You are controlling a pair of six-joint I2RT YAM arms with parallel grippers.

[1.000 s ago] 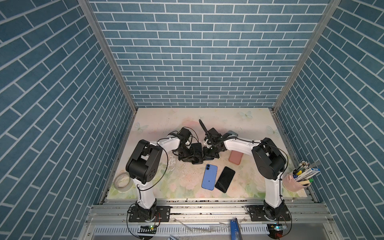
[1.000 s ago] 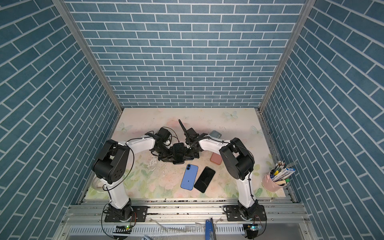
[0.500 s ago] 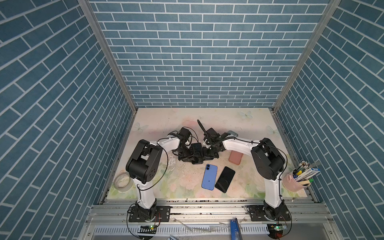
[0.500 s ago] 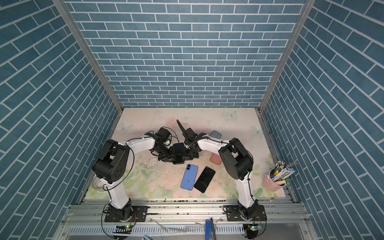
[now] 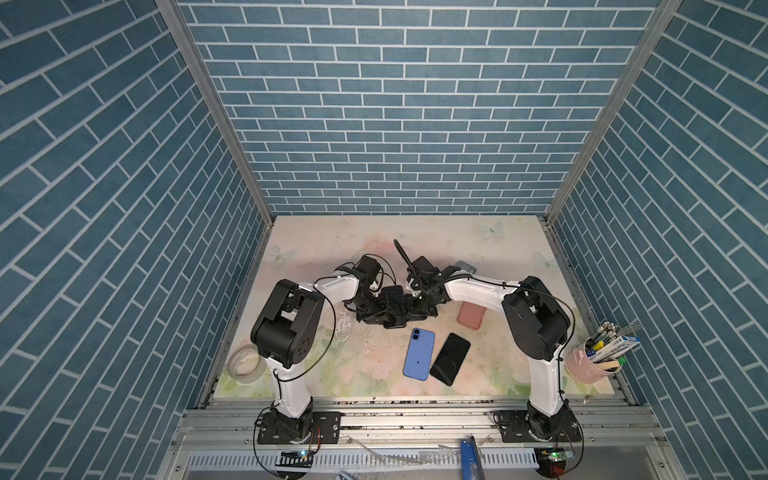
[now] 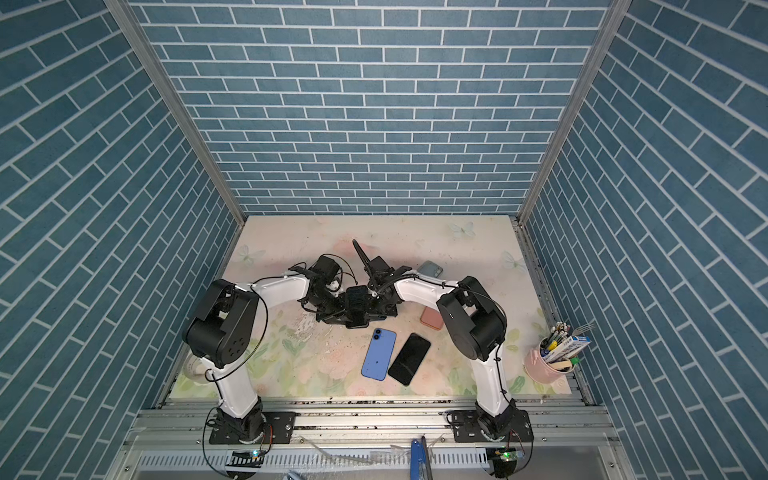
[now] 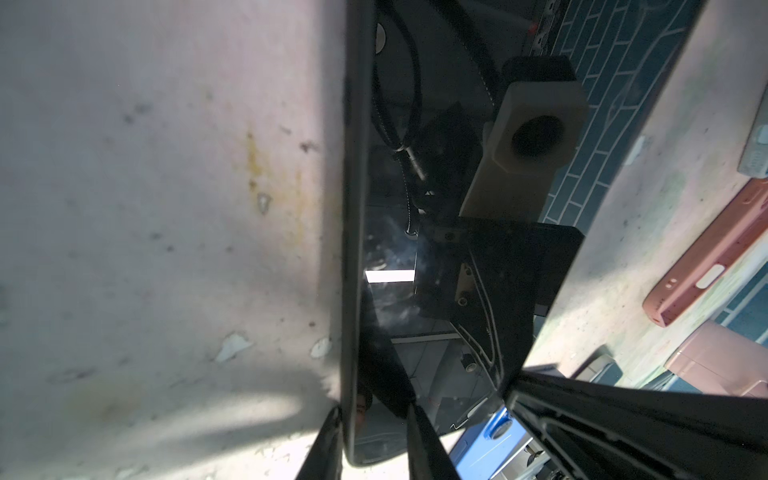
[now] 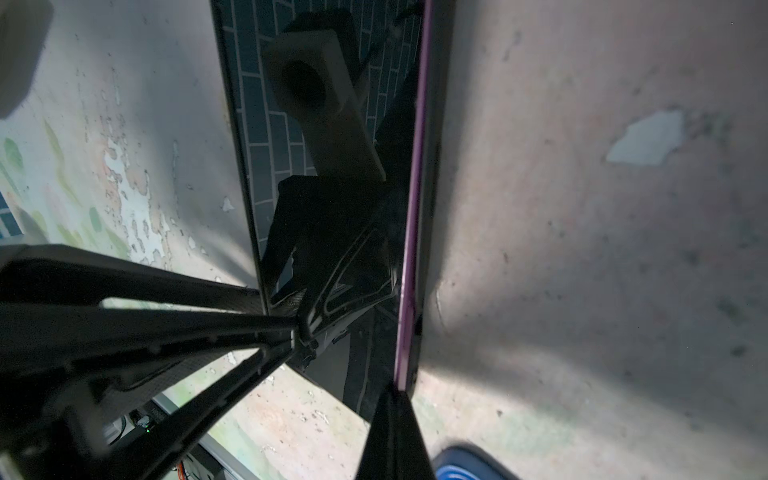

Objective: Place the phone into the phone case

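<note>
On the floral tabletop (image 5: 498, 257), a pink cup (image 5: 590, 370) holds pens (image 5: 611, 338). The left gripper (image 7: 372, 409) pinches the phone lying flat; the right gripper (image 8: 390, 399) is clenched.

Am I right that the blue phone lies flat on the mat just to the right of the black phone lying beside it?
Not quite: both top views show the blue phone lying flat on the mat just to the left of the black phone, not to its right.

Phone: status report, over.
Left tool shut on phone, lying flat. Right tool shut at its purple rim. Blue phone close by, apart.
</note>
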